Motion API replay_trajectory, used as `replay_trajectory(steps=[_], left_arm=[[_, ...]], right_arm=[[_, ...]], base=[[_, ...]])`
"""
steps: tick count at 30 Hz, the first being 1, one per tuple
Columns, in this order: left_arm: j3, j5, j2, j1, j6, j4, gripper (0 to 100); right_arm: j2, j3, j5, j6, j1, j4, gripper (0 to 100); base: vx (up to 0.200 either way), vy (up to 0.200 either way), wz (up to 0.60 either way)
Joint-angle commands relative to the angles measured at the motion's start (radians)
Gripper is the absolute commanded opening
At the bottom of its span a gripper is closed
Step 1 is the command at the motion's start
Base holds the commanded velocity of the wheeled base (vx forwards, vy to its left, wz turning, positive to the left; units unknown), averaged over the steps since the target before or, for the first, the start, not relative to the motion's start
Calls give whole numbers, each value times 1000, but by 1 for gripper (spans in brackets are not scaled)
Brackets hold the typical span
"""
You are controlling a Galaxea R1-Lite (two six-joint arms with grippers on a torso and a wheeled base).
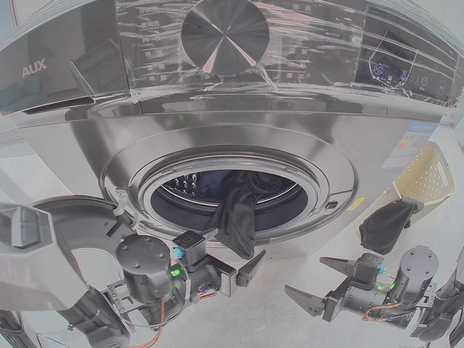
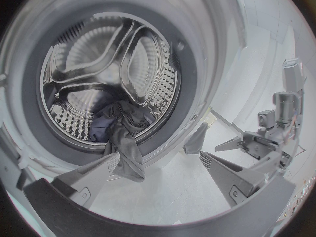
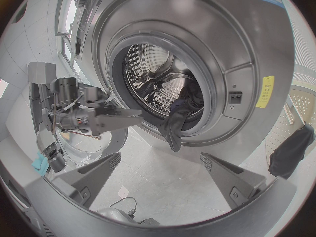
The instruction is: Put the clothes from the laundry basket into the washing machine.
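I find left gripper and right gripper wide open, empty; black garment overhangs washing machine opening at 6 o'clock.

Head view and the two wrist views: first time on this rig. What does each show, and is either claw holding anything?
The head view looks down from the robot's head at the washing machine, its door swung open on the robot's left. Each wrist view looks out between that arm's two fingers. The left gripper and the right gripper are both open and hold nothing. Dark clothes lie in the drum, and one loose garment hangs out over its rim. On the robot's right stands the laundry basket, with a dark garment draped over its edge.
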State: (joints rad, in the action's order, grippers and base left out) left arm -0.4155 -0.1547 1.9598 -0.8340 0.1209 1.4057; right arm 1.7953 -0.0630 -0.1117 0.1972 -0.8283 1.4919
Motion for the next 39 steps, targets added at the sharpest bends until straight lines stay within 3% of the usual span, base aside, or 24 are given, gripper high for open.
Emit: replay_trajectory(steps=[1, 7, 13, 16, 24, 28, 35, 36, 39], left_arm=[[139, -26, -176, -40, -3, 56, 100], [256, -34, -279, -28, -9, 93, 100], [342, -20, -400, 50, -24, 79, 100], [357, -19, -417, 58, -27, 79, 100], [414, -26, -527, 90, -36, 64, 100], [414, -22, -662, 127, -40, -36, 100], [408, -17, -972, 128, -43, -384, 100], [408, -17, -972, 128, -43, -384, 100], [389, -20, -1035, 142, -40, -519, 100]], right_arm=[[-125, 63, -5, 8, 12, -12, 100], [-243, 63, -68, 14, 24, -84, 100], [-356, 63, -60, 2, 126, -190, 100], [-386, 63, -60, 2, 135, -226, 100], [-616, 63, -56, 5, 192, -490, 100], [-745, 63, -54, 1, 218, -599, 100], [-863, 63, -51, -7, 276, -693, 100], [-864, 63, -51, -7, 276, -694, 100], [-883, 63, -48, -5, 276, -720, 100]], base=[[-200, 0, 0], [-200, 0, 0], [-200, 0, 0], [-200, 0, 0], [-200, 0, 0], [-200, 0, 0], [0, 0, 0], [0, 0, 0], [0, 0, 0]])
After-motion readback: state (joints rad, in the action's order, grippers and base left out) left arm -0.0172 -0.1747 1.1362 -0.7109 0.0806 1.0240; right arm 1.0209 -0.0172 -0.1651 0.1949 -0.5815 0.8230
